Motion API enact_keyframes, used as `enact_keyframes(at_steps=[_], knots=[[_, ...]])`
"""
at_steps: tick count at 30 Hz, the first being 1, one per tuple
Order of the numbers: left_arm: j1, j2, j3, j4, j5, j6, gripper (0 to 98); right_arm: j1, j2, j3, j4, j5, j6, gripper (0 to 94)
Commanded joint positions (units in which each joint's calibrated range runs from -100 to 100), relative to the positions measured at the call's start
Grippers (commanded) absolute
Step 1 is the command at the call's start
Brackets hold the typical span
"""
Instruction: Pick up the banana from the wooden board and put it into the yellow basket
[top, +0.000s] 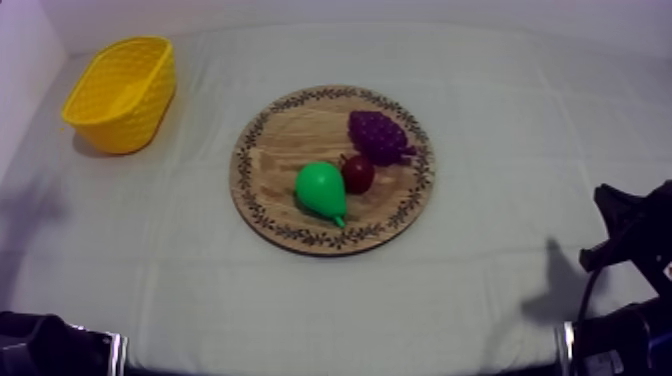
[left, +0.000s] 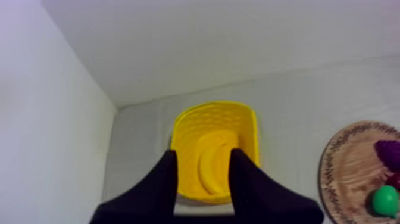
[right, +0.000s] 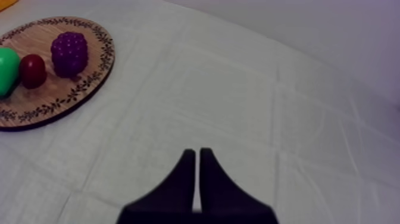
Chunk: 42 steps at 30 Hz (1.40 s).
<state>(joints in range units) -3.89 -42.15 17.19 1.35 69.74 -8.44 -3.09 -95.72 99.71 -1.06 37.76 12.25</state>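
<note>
The banana (left: 209, 170) lies inside the yellow basket (left: 214, 108), seen past my left gripper (left: 202, 152), which hangs open well short of the basket with nothing between its fingers. From above, the basket (top: 120, 95) stands at the far left of the table. The round wooden board (top: 290, 150) sits mid-table with a green pear (top: 320, 188), a small red fruit (top: 358, 173) and purple grapes (top: 378, 135) on it. My right gripper (right: 197, 152) is shut on nothing, over bare cloth to the right of the board (right: 36, 101).
A white wall runs along the table's left side close to the basket. My left arm (top: 45, 345) is at the near left edge and my right arm (top: 630, 235) at the near right. Bare cloth lies between board and basket.
</note>
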Motion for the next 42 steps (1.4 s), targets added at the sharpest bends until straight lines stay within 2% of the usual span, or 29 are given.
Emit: enact_keyframes(at_steps=[1, 5, 11, 14, 20, 28, 40, 42], knots=[[0.3, -11.8, 5.1, -0.01, -1.3, 1.5, 29.5, 0.0, 0.0, 0.0, 0.0, 0.0, 0.0, 0.6], [0.5, -20.7, 13.7, -0.04, -4.7, 3.6, 23.6, 0.0, 0.0, 0.0, 0.0, 0.0, 0.0, 0.6], [0.8, -30.6, 26.7, -0.18, -9.1, 6.4, 5.2, 0.0, 0.0, 0.0, 0.0, 0.0, 0.0, 0.6], [2.0, -35.2, 35.1, -0.02, -13.2, 7.5, 1.9, 0.0, 0.0, 0.0, 0.0, 0.0, 0.0, 0.6], [5.7, -44.9, 51.0, -1.21, -19.1, 10.2, 0.3, 0.0, 0.0, 0.0, 0.0, 0.0, 0.0, 0.6], [6.3, -53.9, 66.5, -1.55, -22.5, 11.5, 0.0, 0.0, 0.0, 0.0, 0.0, 0.0, 0.0, 0.6], [6.5, -57.7, 78.1, -2.52, -25.9, 13.2, 0.0, 0.0, 0.0, 0.0, 0.0, 0.0, 0.0, 0.6], [6.6, -57.7, 79.2, -2.76, -27.6, 12.5, 0.3, 0.0, 0.0, 0.0, 0.0, 0.0, 0.0, 0.6]])
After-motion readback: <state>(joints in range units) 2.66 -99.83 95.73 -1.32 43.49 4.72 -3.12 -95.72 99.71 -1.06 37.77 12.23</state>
